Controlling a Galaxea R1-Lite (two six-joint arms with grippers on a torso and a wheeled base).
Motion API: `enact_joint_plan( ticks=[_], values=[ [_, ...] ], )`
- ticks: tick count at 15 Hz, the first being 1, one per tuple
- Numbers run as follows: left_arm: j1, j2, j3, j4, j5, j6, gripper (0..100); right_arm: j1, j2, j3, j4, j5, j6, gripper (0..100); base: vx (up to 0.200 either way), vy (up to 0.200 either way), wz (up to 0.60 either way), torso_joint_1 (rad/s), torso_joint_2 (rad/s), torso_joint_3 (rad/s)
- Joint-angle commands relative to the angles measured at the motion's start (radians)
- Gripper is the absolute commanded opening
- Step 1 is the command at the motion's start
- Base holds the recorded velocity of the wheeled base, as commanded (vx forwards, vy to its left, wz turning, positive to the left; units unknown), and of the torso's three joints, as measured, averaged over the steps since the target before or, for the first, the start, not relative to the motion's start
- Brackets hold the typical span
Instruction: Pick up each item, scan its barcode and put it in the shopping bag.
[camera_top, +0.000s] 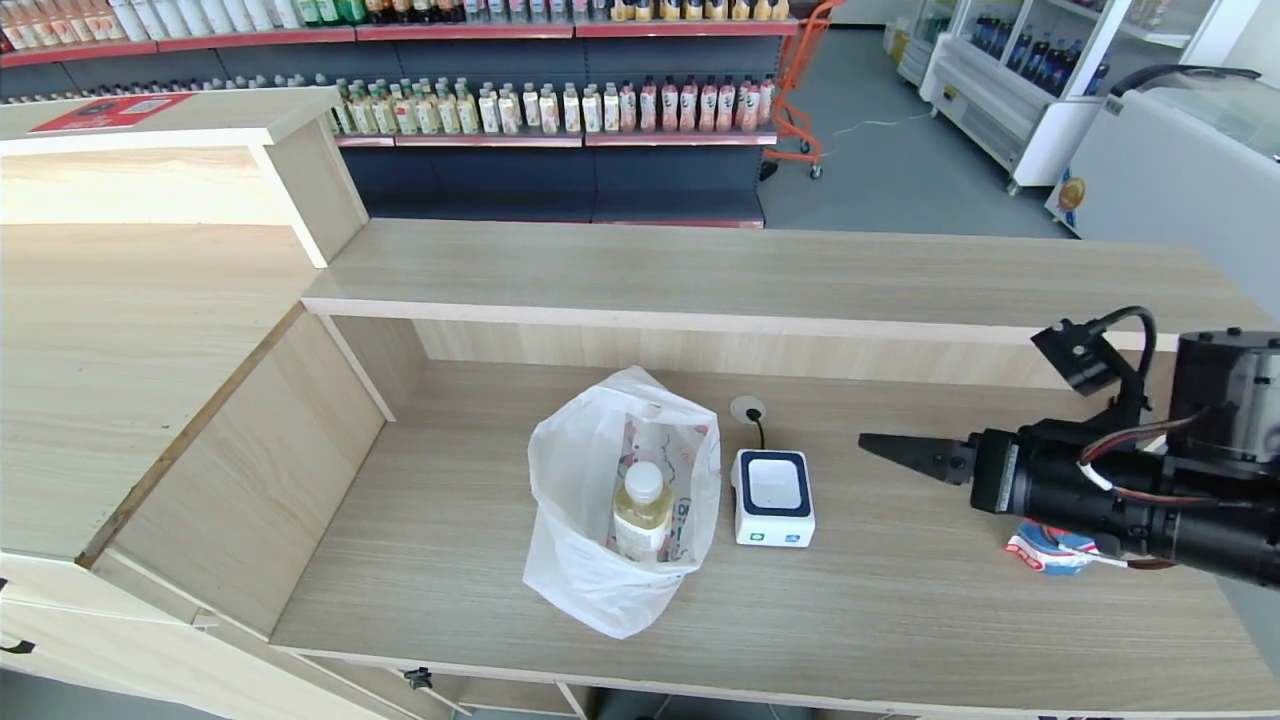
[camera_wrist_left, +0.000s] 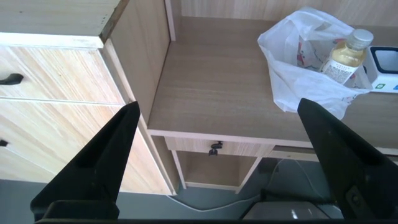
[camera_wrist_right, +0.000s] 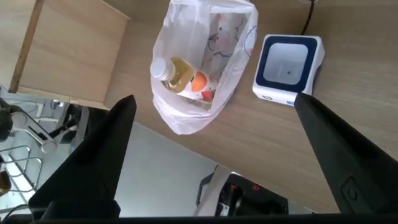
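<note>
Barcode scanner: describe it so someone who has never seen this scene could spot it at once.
On the lower wooden counter, find the white shopping bag holding a bottle. Just beside it, on the robot's right, sits the scanner: unlike the soft bag, a small rigid white box with a dark-framed window on top.

The scanner (camera_top: 772, 497) is white, with a dark navy frame around a pale grey window and a black cable behind it. Left of the scanner, the shopping bag (camera_top: 590, 570) is milky white and see-through. Inside it, the bottle (camera_top: 642, 512) shows pale yellow liquid under a white cap, beside the bag's own pink-red print. Right of the scanner, a small packet (camera_top: 1045, 550) is red, white and blue. The counter (camera_top: 900, 610) under the scanner is light wood grain. My right gripper (camera_top: 875, 445) and my left gripper (camera_wrist_left: 217, 102) are black.
</note>
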Motion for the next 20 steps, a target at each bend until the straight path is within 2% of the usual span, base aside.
enact_joint_plan(
  ticks=[1, 6, 10, 12, 15, 18, 20],
  values=[
    [0.000, 0.000, 0.001, 0.000, 0.000, 0.000, 100, -0.088, -0.176, 0.078, 0.014, -0.014, -0.015, 100, 0.000, 0.000, 0.00, 0.000, 0.00, 0.000],
    [0.000, 0.000, -0.001, 0.000, 0.000, 0.000, 100, -0.160, -0.187, 0.115, 0.014, -0.014, -0.017, 100, 0.000, 0.000, 0.00, 0.000, 0.00, 0.000],
    [0.000, 0.000, -0.001, 0.000, 0.000, 0.006, 100, -0.197, -0.168, 0.118, 0.016, -0.014, 0.003, 100, 0.000, -0.200, 0.00, 0.001, 0.00, 0.005],
    [0.000, 0.000, 0.001, 0.000, 0.000, 0.006, 100, -0.200, -0.159, 0.112, 0.016, -0.017, 0.060, 100, 0.000, -0.200, 0.00, 0.007, 0.00, 0.005],
    [0.000, 0.000, 0.001, 0.000, 0.000, 0.006, 100, -0.210, -0.131, 0.111, 0.016, -0.079, 0.105, 100, 0.000, -0.200, 0.00, 0.002, 0.00, -0.001],
    [0.000, 0.000, 0.001, 0.000, 0.000, 0.006, 100, -0.210, -0.131, 0.100, 0.018, -0.091, 0.166, 100, 0.000, -0.200, 0.00, 0.004, 0.00, -0.002],
    [0.000, 0.000, -0.001, 0.000, 0.000, 0.000, 100, -0.210, -0.141, 0.101, 0.018, -0.091, 0.180, 100, -0.200, -0.200, 0.00, 0.005, 0.00, 0.002]
  ],
)
